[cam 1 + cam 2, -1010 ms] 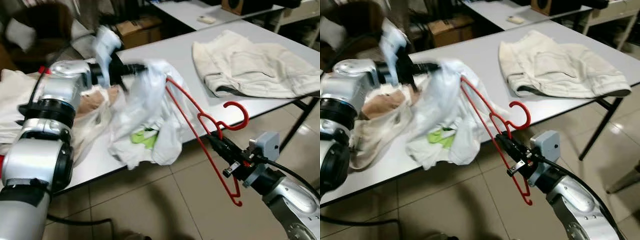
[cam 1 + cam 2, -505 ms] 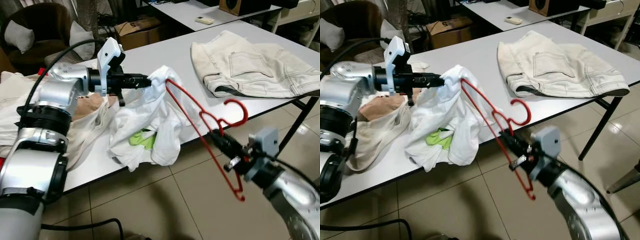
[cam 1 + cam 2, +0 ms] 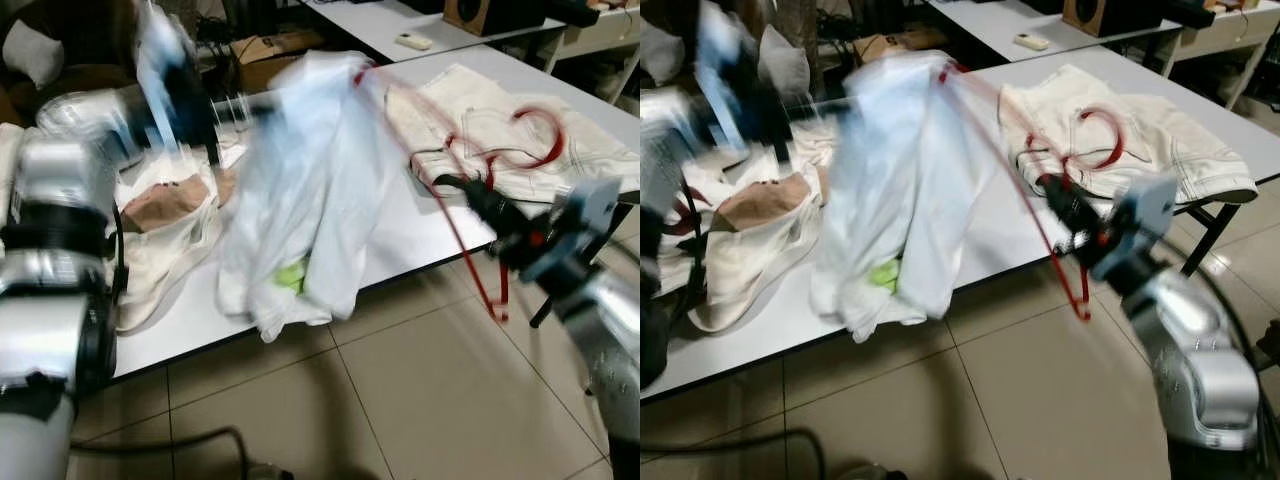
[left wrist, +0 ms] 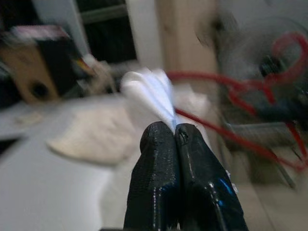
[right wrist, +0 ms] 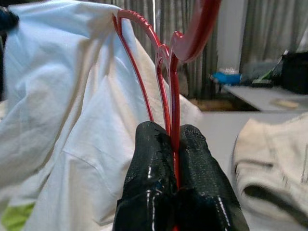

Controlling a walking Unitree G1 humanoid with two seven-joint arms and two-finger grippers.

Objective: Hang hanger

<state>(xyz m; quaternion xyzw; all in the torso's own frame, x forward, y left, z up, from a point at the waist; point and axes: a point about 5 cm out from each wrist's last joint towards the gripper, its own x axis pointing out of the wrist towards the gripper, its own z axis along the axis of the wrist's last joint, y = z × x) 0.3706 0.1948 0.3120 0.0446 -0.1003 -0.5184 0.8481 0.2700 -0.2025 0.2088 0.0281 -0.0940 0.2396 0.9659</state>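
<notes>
Hanger (image 5: 168, 62) sits pinched between the fingers of my right tool (image 5: 174, 132), its hook above them, one shoulder tucked into the white shirt (image 3: 315, 170) ahead; my left tool (image 4: 174, 129) is clamped tight on a fold of that shirt, holding it up over the tabletop (image 3: 420, 225); beige trousers (image 3: 1160, 140) lie beyond my right tool.

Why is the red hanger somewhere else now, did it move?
Yes. The red hanger went up: its hook now sits over the beige trousers on the table, not below the edge.
</notes>
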